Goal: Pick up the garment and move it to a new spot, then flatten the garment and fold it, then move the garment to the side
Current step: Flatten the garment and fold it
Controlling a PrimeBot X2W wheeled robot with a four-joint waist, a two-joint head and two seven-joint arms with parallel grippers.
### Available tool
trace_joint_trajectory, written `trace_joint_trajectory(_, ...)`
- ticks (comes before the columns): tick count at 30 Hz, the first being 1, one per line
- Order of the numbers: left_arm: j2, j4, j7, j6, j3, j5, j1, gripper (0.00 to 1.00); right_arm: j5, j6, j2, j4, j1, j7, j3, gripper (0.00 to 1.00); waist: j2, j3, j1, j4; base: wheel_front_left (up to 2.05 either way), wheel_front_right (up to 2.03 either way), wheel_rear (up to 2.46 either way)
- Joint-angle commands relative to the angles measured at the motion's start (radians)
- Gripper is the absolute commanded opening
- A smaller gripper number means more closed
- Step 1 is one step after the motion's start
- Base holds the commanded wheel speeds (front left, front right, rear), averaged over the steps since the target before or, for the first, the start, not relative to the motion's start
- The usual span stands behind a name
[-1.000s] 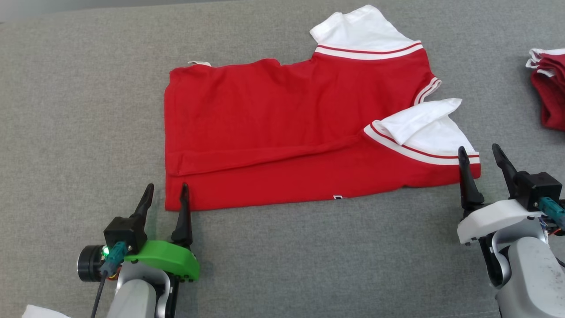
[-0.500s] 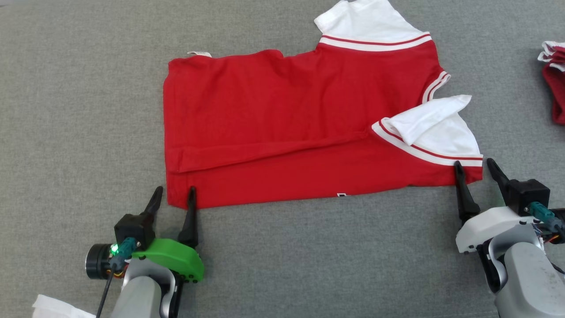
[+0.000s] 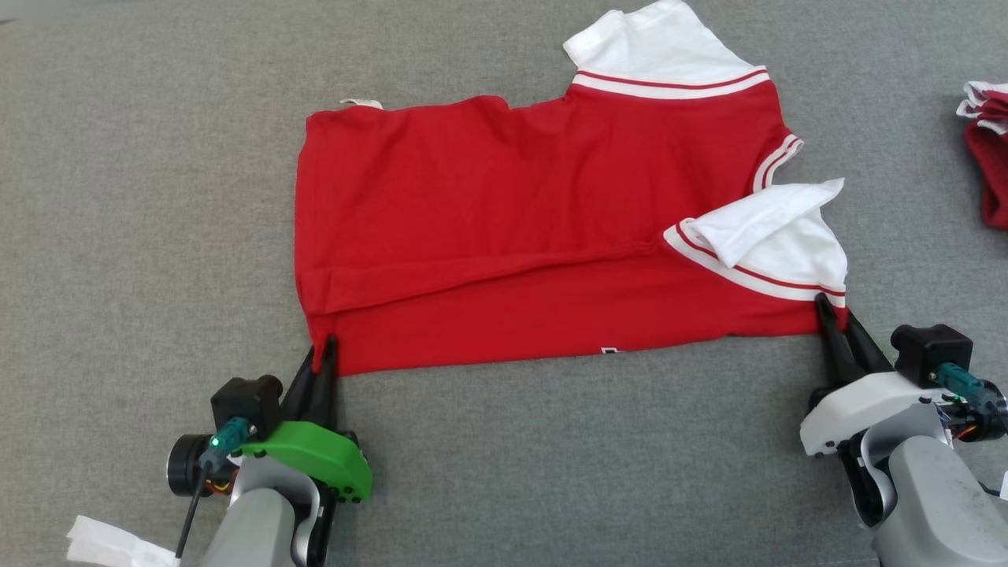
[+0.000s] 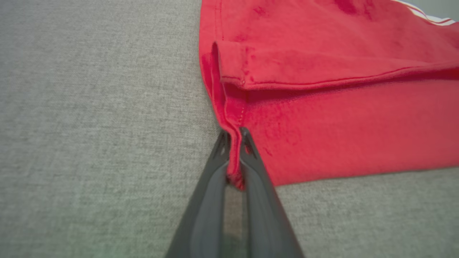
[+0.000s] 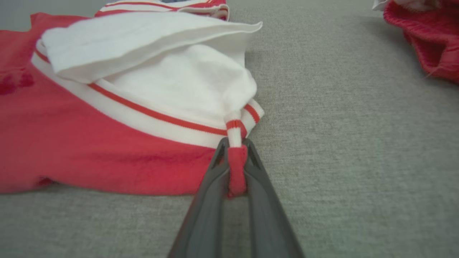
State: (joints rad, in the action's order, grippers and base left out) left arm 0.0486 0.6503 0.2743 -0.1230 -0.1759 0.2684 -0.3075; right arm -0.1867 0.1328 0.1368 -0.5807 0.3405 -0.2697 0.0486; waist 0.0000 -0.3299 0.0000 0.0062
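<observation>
Red garment (image 3: 512, 220) with white sleeves: flat on the grey table (image 3: 157, 197), spread between both hands.
Left hand (image 3: 323, 352): clamped on the hem corner at its fingertips.
Right hand (image 3: 831, 312): clamped on the striped shoulder corner.
Second red garment (image 3: 988, 150): well off to the right hand's right.

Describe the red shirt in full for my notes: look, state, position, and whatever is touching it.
The red shirt looks like soft knit cloth, with white sleeves banded in red and white stripes. It lies spread flat on the grey fabric surface, and a folded edge runs lengthwise across it. The nearer sleeve is turned back on itself. The left gripper pinches the near hem corner. The right gripper pinches the near corner below the sleeve band.
</observation>
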Motion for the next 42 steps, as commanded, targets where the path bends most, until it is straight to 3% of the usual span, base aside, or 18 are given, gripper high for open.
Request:
trace_joint_trajectory(1, 0.005, 0.007, -0.018, -0.002, -0.005, 0.005, 0.023, 0.00, -0.013, -0.004, 0.005, 0.000, -0.012, 0.009, -0.005, 0.00, 0.0000, 0.002, 0.0000, 0.001, 0.00, 0.00, 0.00)
trace_joint_trajectory(12, 0.005, -0.169, -0.011, -0.006, 0.054, 0.027, -0.008, 0.00, -0.148, -0.003, 0.016, 0.106, 0.073, 0.006, -0.014, 0.00, 0.0000, 0.053, 0.0000, 0.001, 0.00, 0.00, 0.00)
trace_joint_trajectory(18, 0.005, -0.195, -0.011, -0.008, 0.076, 0.030, 0.015, 0.00, -0.201, -0.003, 0.034, 0.096, 0.094, 0.006, -0.033, 0.00, 0.0000, 0.126, 0.0000, -0.003, 0.00, 0.00, 0.00)
trace_joint_trajectory(28, 0.006, -0.146, -0.010, 0.013, 0.047, 0.084, 0.202, 0.00, -0.262, -0.003, 0.061, -0.016, -0.090, 0.006, -0.089, 0.00, 0.0000, 0.242, 0.0000, -0.017, 0.00, 0.00, 0.00)
trace_joint_trajectory(39, 0.007, -0.160, -0.010, 0.061, 0.010, 0.117, 0.379, 0.00, -0.279, -0.004, 0.069, -0.017, -0.265, 0.006, -0.086, 0.00, 0.0000, 0.273, 0.0000, -0.024, 0.00, 0.00, 0.00)
trace_joint_trajectory(40, 0.007, -0.164, -0.010, 0.065, 0.011, 0.114, 0.380, 0.36, -0.277, -0.004, 0.068, -0.013, -0.268, 0.006, -0.083, 0.33, 0.0000, 0.270, 0.0000, -0.023, 0.00, 0.00, 0.00)
trace_joint_trajectory(41, 0.007, -0.166, -0.010, 0.067, 0.011, 0.112, 0.375, 0.95, -0.270, -0.004, 0.070, -0.010, -0.267, 0.006, -0.080, 0.65, 0.0000, 0.267, 0.0000, -0.023, 0.00, 0.00, 0.00)
trace_joint_trajectory(42, 0.007, -0.173, -0.010, 0.068, 0.014, 0.108, 0.362, 1.00, -0.262, -0.003, 0.069, -0.007, -0.262, 0.006, -0.080, 1.00, 0.0000, 0.262, 0.0000, -0.021, 0.00, 0.00, 0.00)
